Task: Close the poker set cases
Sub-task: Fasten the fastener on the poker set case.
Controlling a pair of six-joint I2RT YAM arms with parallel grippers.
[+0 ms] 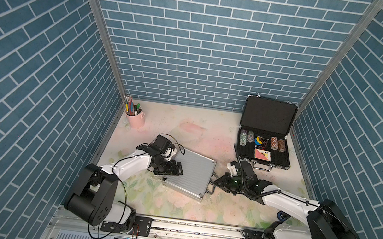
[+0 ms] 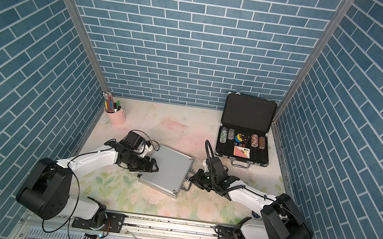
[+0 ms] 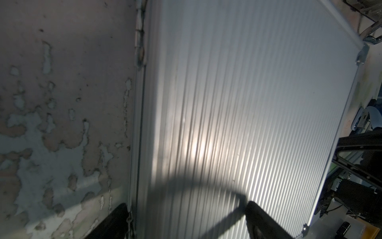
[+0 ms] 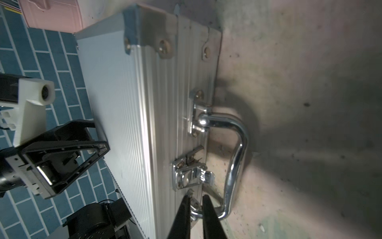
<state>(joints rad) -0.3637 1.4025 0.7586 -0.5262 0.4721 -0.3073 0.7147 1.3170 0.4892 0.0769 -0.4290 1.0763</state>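
While the silver case [image 1: 191, 172] lay shut at mid-table beneath the spread left gripper [image 1: 180, 169], the right gripper [image 4: 196, 198] narrowed about its handle [image 4: 239, 144], pinch unclear, the black case [image 1: 269, 115] stood open, far right.

No legible text, labels, brands or numbers — none readable

Your smaller case [image 1: 189, 172] lies flat and closed in the middle of the table [image 1: 184, 129], between the two arms. The left gripper [image 1: 180, 170] is over its left edge, and the right gripper [image 1: 216, 181] is at its right side, by the handle [image 4: 237, 165]. Far right, the larger case [image 1: 268, 116] stands open with its lid upright behind, chips [image 1: 243, 137] and cards [image 1: 261, 155] inside. The pencil cup [image 1: 136, 118] stands far left.
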